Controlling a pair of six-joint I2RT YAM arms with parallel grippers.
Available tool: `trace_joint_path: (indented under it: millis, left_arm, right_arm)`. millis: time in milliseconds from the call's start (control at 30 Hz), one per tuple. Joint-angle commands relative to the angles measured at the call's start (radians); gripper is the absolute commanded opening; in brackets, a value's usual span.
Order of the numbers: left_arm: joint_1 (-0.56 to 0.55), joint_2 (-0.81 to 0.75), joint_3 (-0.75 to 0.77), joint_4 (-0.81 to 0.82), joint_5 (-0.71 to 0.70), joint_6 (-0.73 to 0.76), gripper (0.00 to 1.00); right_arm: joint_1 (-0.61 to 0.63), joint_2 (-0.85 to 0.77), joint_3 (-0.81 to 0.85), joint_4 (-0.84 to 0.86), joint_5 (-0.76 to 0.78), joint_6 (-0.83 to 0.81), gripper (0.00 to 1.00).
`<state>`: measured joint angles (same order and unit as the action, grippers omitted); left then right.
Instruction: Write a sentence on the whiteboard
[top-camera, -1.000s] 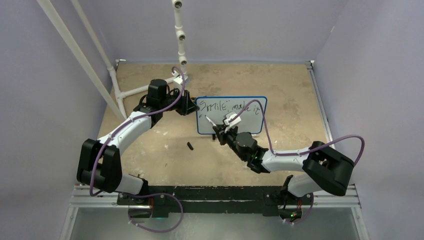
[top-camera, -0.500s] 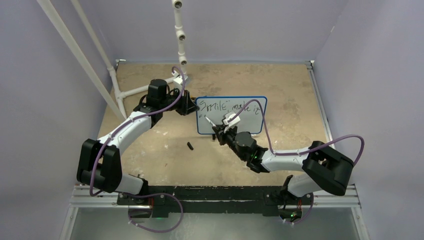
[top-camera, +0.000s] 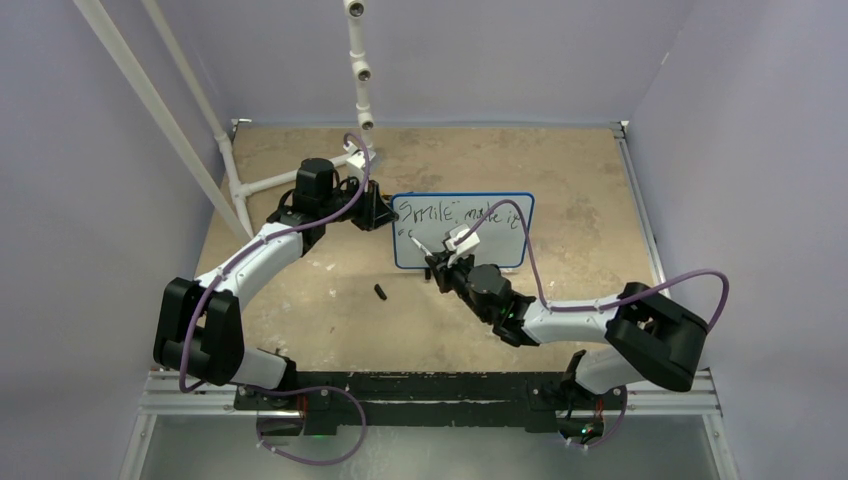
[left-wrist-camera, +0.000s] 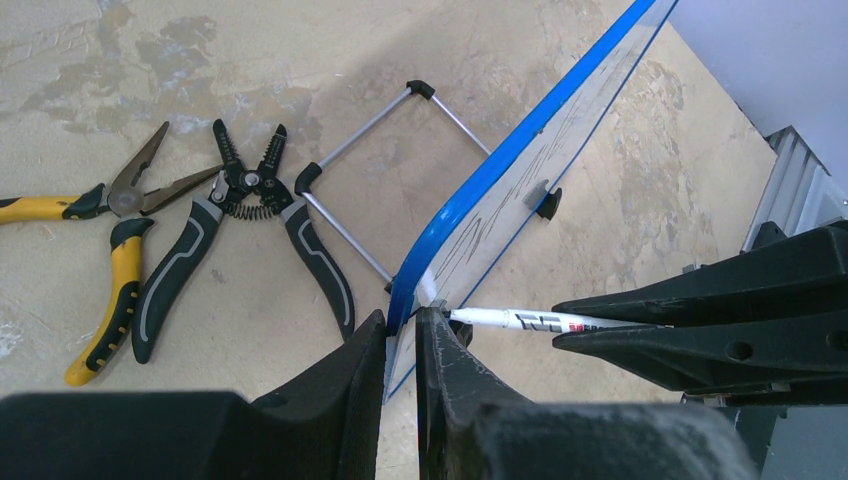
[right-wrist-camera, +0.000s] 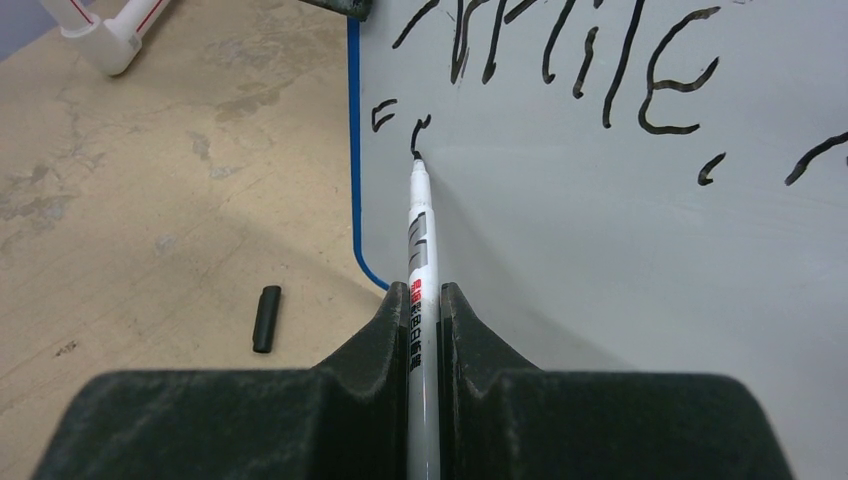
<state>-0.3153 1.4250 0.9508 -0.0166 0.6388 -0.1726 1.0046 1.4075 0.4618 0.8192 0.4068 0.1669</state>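
The right tool (right-wrist-camera: 425, 305) was clamped narrow on a white dry-erase marker (right-wrist-camera: 417, 235), barrel squeezed between both jaws and pointing straight ahead. To the tool's left, a black marker cap (right-wrist-camera: 264, 318) lay on the counter (right-wrist-camera: 140, 200), well apart from the board.

Just ahead of the tool, the marker's tip touched the whiteboard (right-wrist-camera: 620, 260) at the foot of a short hooked stroke near the blue left frame. The board stood propped upright on the counter. Of the sentence (right-wrist-camera: 622, 70), line 1 was written above the tip and read roughly "Smile, make it". Line 2 held only 2 small marks. The step in hand looked like the opening letter of line 2.

Farther on, the left tool (left-wrist-camera: 400, 335) pinched the board's upper left corner, 1 jaw on each face, steadying it. Beyond that tool, behind the board, sat a wire stand (left-wrist-camera: 370, 115), black-handled wire strippers (left-wrist-camera: 240, 215) and yellow-handled pliers (left-wrist-camera: 100, 250).

The next move likely calls for light, even pressure while dragging the tip rightward to finish the letter, with the left tool bracing against the push.
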Motion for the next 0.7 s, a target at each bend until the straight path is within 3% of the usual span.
trace_joint_path:
  millis: [0, 667]
  left_arm:
    - [-0.004, -0.020, 0.003, 0.027, 0.015, -0.007, 0.15]
    - [-0.005, -0.024, 0.003, 0.029, 0.018, -0.008, 0.15]
  right_arm:
    - [-0.008, -0.040, 0.005, -0.008, 0.104, 0.003, 0.00]
    - [-0.008, -0.010, 0.028, 0.023, 0.062, -0.035, 0.00]
